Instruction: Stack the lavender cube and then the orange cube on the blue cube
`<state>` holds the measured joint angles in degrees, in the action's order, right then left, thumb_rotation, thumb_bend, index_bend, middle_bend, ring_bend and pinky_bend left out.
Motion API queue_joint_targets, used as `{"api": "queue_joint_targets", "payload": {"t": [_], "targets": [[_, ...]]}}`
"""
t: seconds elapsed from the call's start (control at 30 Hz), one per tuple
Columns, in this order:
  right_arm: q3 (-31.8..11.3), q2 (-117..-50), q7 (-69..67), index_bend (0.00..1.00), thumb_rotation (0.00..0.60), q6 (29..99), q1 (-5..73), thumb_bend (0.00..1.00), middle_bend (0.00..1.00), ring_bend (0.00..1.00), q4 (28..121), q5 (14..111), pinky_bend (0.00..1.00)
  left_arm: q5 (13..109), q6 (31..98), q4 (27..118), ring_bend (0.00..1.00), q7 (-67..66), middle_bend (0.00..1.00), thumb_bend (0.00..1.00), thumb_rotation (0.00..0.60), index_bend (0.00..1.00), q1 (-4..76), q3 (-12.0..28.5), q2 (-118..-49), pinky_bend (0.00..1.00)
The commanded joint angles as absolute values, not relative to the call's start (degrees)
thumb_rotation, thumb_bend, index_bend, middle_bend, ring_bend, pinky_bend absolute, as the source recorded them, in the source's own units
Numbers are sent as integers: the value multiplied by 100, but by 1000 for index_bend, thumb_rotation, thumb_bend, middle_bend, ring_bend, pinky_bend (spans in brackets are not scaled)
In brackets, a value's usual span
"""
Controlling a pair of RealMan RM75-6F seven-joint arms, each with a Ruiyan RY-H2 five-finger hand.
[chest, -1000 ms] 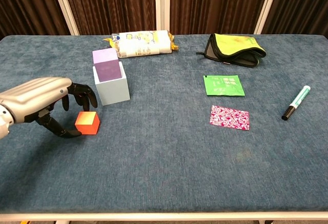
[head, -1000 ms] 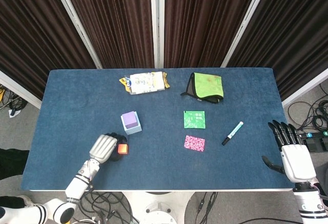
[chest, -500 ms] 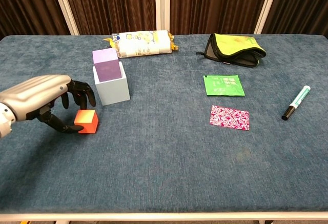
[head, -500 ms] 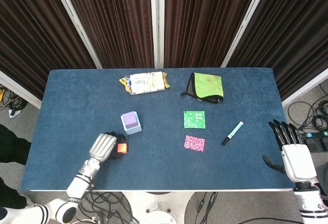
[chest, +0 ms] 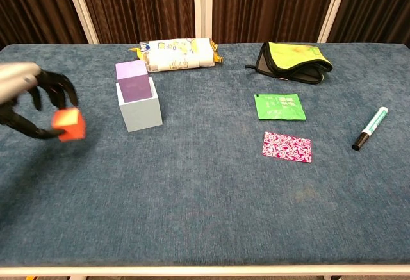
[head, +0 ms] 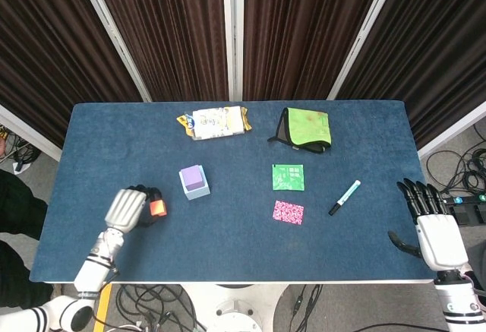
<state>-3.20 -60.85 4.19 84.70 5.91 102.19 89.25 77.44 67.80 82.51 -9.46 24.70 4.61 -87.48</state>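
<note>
One second ago the orange cube (chest: 68, 125) sat on the surface; now the left robot hand (head: 129, 208) pinches it in dark fingertips and has carried it up and toward the surface's left edge. The lavender cube (head: 191, 176) already sits on the blue cube (chest: 139, 106) left of centre, so only the orange one remains to stack. The right robot hand (head: 435, 229) hangs spread and empty off the right edge. In the chest view the left robot hand is blurred and cut off, but its grip still shows.
</note>
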Motion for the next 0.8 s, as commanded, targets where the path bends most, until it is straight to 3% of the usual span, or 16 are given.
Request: {"api": "queue_joint_targets", "payload": {"t": [0.03, 0.4, 0.8], "targets": [[-317, -6092, 438, 23, 600, 8471, 594, 130, 51, 0, 10224, 8937, 0, 7581, 6870, 8473, 422, -1076, 625, 295, 600, 471, 2441, 657, -8370, 477], [-314, -6098, 474, 23, 600, 8493, 588, 130, 51, 0, 10242, 8960, 0, 7248, 6626, 9281, 422, -1624, 627, 295, 600, 471, 2987, 1372, -7690, 473], [-313, -6111, 487, 23, 600, 8501, 582, 130, 51, 0, 10229, 8955, 0, 6432, 6050, 9879, 422, -2528, 627, 295, 600, 471, 3905, 1790, -7995, 463]]}}
